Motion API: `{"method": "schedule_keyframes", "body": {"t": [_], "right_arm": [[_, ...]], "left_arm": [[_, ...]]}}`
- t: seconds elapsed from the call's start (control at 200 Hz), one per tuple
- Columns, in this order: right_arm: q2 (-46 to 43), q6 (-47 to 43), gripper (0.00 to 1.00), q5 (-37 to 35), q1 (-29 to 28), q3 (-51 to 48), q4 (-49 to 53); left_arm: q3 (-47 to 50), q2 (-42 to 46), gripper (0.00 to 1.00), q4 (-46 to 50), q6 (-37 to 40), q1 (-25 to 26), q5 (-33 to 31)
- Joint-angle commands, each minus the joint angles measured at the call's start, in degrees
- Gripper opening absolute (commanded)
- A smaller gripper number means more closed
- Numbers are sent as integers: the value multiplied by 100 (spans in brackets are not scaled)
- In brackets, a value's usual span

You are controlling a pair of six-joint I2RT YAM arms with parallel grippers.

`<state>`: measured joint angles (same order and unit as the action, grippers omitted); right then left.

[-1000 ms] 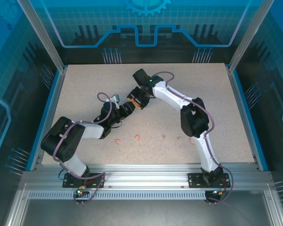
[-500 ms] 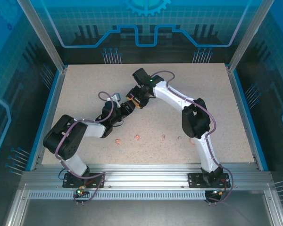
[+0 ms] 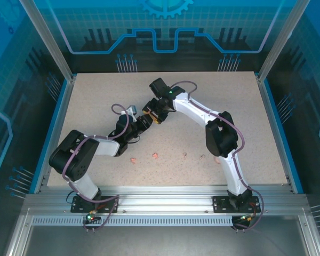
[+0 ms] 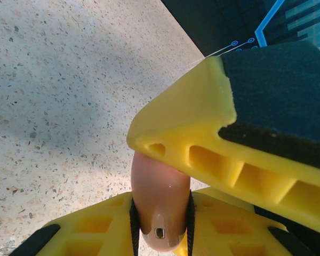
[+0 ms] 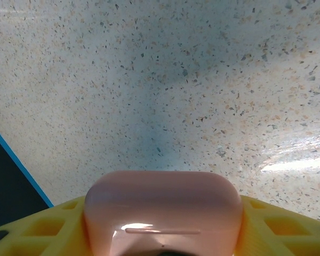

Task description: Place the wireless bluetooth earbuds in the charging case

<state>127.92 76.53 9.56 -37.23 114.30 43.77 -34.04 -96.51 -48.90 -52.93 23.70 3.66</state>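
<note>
The right hand (image 5: 162,224) grasped the charging case (image 5: 162,200) at lower centre; the left hand (image 4: 161,213) clenched its narrow edge, speckled worktop (image 4: 58,96) behind.

Pink earbuds (image 3: 155,156) lie on the speckled table (image 3: 96,101).

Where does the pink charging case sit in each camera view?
Top: hidden where both arms' fingers meet, mid-table.
Left wrist: case at bottom centre, pinched between yellow fingers.
Right wrist: case at bottom centre, wide face toward the camera.
Shared landmark: the speckled table.
</note>
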Motion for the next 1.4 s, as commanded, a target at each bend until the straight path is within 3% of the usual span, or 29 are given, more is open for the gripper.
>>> {"method": "schedule_keyframes", "body": {"t": [0.0, 0.065, 0.19, 0.28, 0.535, 0.715, 0.88, 0.995, 1.185, 1.28, 1.396], "right_arm": [[-302, 46, 59, 129, -98, -83, -39], [-327, 25, 63, 144, -99, -84, -61], [-413, -79, 82, 130, 8, -25, -113], [-606, -224, 86, 57, 171, -38, -164], [-1570, -1311, 88, 20, 758, -872, -270], [-2587, -2899, 89, 352, 1221, -2763, -1670], [-3259, -4056, 88, 951, 1315, -4023, -2855], [-3359, -4217, 88, 1069, 1315, -4392, -3219], [-2979, -3720, 86, -64, 1407, -4235, -2620], [-2765, -3458, 86, -588, 1635, -3955, -2185], [-2266, -3286, 87, -1378, 2000, -3346, -1175]], "left_arm": [[-133, -10, 17, -181, 3, 32, -80], [-113, 16, 13, -181, 5, 29, -57], [-104, 150, 8, -30, 45, 30, 73], [-124, 346, 5, 272, 172, 36, 150], [-193, 1077, 0, 1190, 932, 3, 787], [-539, 1628, 0, 2364, 1824, -84, 1757], [-604, 1717, 0, 2642, 2026, -167, 2156], [-595, 1557, 0, 2576, 1999, -175, 2153], [-444, 1255, 0, 2335, 1716, -173, 1634], [-414, 1166, 13, 2142, 1543, -173, 1517], [-535, 1095, 46, 2275, 1401, -174, 1428]]}}
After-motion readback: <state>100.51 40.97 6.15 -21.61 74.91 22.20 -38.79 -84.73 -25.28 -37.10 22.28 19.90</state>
